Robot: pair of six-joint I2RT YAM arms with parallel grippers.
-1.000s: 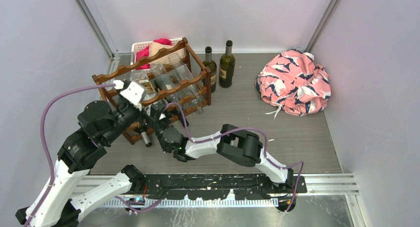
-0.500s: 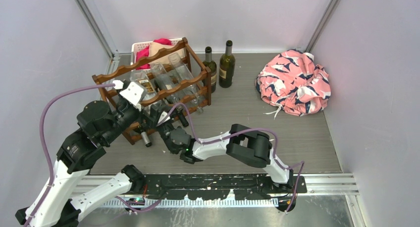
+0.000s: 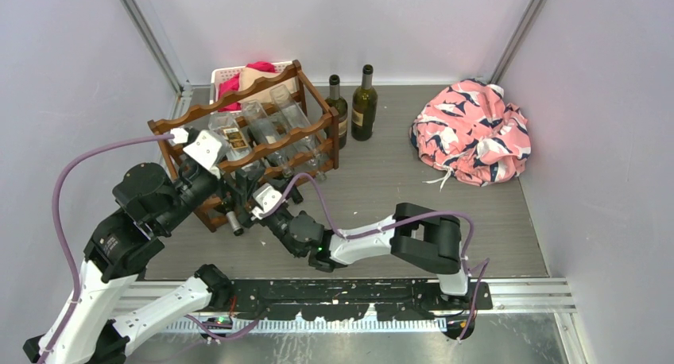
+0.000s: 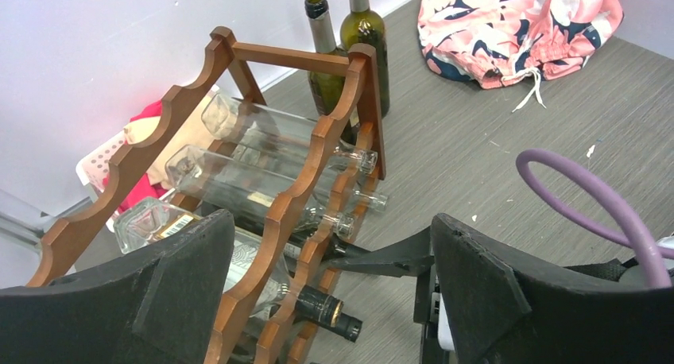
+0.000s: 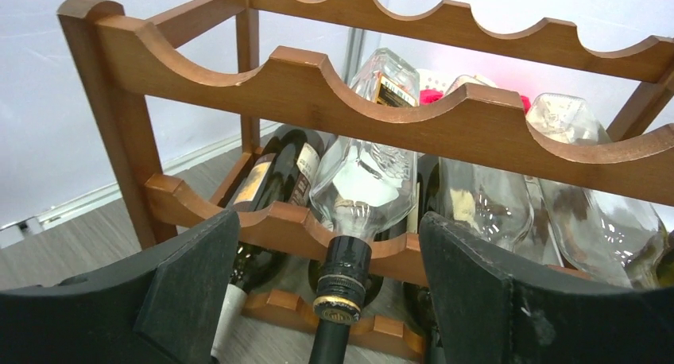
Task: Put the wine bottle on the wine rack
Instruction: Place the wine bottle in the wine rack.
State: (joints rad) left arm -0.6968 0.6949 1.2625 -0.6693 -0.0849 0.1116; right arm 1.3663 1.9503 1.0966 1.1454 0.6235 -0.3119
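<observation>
At the back left of the grey wood-grain tabletop (image 3: 397,181): dark reddish-brown wooden wine rack (image 5: 334,90), an open frame with scalloped rails in tiers, set askew to the walls.

Task item: clear glass wine bottle with black gold-banded cap (image 5: 358,181). It lies on its side in the rack. Its neck rests in a scallop of the middle front rail, and the cap pokes out past that rail toward the arms.

Other rack contents:
- Clear glass bottles (image 4: 238,177) lie side by side on the middle tier, necks out past the front rail.
- A dark glass bottle with cream label (image 5: 278,173) lies just left of the task bottle in the right wrist view. Its white-capped neck shows under the middle rail.

Right fingers (image 5: 191,276): spread wide, one on each side of the black cap, clear of it, grasping nothing.

Left fingers (image 4: 183,292): spread wide over the left end of the rack, grasping nothing. The front rail runs beneath the gap.

Behind the rack: white slotted plastic basket (image 3: 226,72) holding a pink-red cloth (image 3: 256,67).

Just right of the rack, by the back wall: two upright dark green bottles (image 3: 365,102), close together.

Back right: crumpled pink garment with white and navy print (image 3: 474,132), well apart from the rack.

Fittings: purple cables (image 4: 584,193) loop along both arms.
</observation>
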